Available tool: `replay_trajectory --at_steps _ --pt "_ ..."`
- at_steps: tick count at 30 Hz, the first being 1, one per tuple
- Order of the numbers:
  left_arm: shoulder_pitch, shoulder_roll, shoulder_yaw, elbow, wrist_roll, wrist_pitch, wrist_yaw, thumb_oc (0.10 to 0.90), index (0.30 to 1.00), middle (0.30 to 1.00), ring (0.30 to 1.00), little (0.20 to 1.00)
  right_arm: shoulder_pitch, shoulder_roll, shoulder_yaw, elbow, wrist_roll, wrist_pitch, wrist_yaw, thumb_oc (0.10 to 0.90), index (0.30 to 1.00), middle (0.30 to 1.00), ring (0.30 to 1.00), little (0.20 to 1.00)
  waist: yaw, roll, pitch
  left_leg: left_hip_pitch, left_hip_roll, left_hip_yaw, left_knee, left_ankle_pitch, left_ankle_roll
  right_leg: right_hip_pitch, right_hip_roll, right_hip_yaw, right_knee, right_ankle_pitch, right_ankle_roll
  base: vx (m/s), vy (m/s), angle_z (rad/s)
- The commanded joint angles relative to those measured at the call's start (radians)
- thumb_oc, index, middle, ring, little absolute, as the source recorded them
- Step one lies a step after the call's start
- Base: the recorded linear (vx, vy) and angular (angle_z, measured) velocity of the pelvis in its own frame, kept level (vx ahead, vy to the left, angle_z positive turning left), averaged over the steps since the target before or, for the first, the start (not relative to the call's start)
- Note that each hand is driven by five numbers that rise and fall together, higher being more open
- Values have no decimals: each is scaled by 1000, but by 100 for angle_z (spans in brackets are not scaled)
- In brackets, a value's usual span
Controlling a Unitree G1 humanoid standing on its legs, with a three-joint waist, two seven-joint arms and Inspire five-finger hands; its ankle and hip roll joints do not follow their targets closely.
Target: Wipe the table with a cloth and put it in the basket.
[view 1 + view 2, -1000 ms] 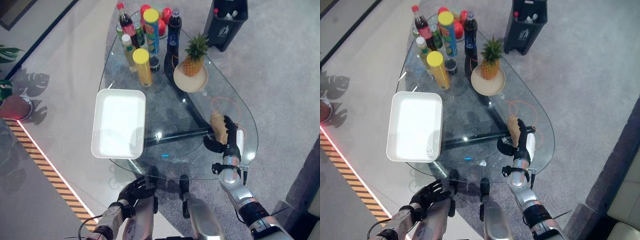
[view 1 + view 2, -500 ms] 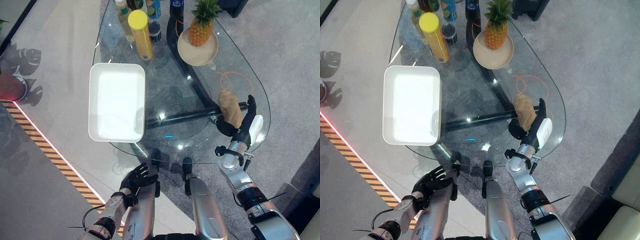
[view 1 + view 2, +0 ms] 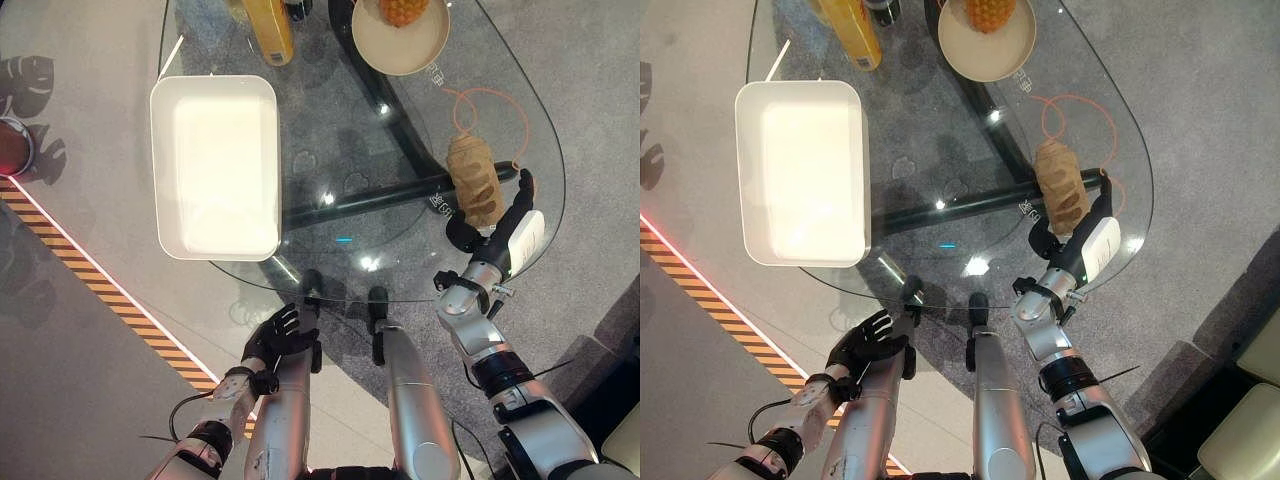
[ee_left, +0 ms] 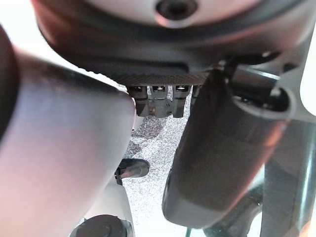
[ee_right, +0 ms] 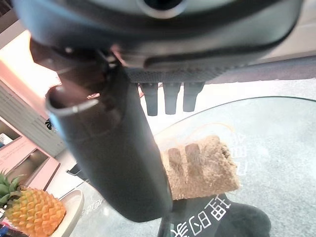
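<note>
A tan cloth [image 3: 475, 180] lies rumpled on the glass table [image 3: 340, 130] near its right edge. My right hand [image 3: 503, 222] is open at the cloth's near end, with its straight fingers [image 5: 170, 98] reaching along the cloth's [image 5: 202, 168] right side. The white basket [image 3: 160, 160], shallow and rectangular, sits on the table's left part with nothing in it. My left hand [image 3: 275, 340] hangs open below the table's near edge, fingers spread, holding nothing.
A beige plate [image 3: 400, 40] with a pineapple stands at the far side, a yellow can [image 3: 268, 25] to its left. An orange cable loop [image 3: 490, 105] shows through the glass beyond the cloth. Striped tape [image 3: 100, 290] runs along the floor at left.
The camera has tilted down, so the whole scene sits higher in the picture. My right hand stays open beside the cloth. The left hand remains low.
</note>
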Motion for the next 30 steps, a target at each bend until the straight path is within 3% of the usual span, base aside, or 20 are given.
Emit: replay_trajectory --at_steps 1,9,15,27,28,29,30 --pt "46 -89 -78 0 -26 40 -15 800 900 900 900 900 -30 -97 -51 -59 -12 -23 -63 800 900 900 900 900 1 1 -16 -37 -45 93 228 -185 87 7 24 0 -196 191 -27 0 0 0" --pt "34 -81 -95 -42 -43 43 -16 800 900 900 900 900 -76 -127 -47 -49 22 -41 -46 800 900 900 900 900 9 6 -16 -109 -48 91 276 -192 92 -69 23 -5 -160 195 -26 5 -2 0" --pt "21 -71 -104 -60 -64 52 -17 800 900 900 900 900 -116 -151 -56 -9 76 -11 -41 800 900 900 900 900 15 11 -16 -163 -49 92 311 -200 97 -130 23 -13 -127 196 -24 4 -5 0" --pt "20 -44 -116 -119 -90 69 -11 800 900 900 900 900 -171 -190 -38 119 286 13 151 800 900 900 900 900 33 23 -16 -271 -60 75 353 -199 101 -241 28 -17 -86 211 -21 5 -2 3" --pt "19 -42 -115 -121 -91 71 -11 800 900 900 900 900 -174 -192 -33 127 297 19 180 440 592 592 592 540 34 22 -16 -276 -60 75 353 -198 101 -245 28 -19 -86 213 -21 0 0 0" --pt "16 -40 -115 -122 -91 72 -9 800 900 900 900 900 -179 -193 -23 133 325 26 202 333 500 500 500 433 35 22 -16 -279 -61 74 351 -196 102 -249 28 -19 -88 215 -22 0 0 0" --pt "14 -39 -116 -125 -92 74 -6 800 900 900 900 900 -179 -190 -20 137 330 28 213 284 458 458 458 384 35 22 -16 -282 -61 74 352 -196 101 -252 29 -19 -87 216 -22 0 0 0"
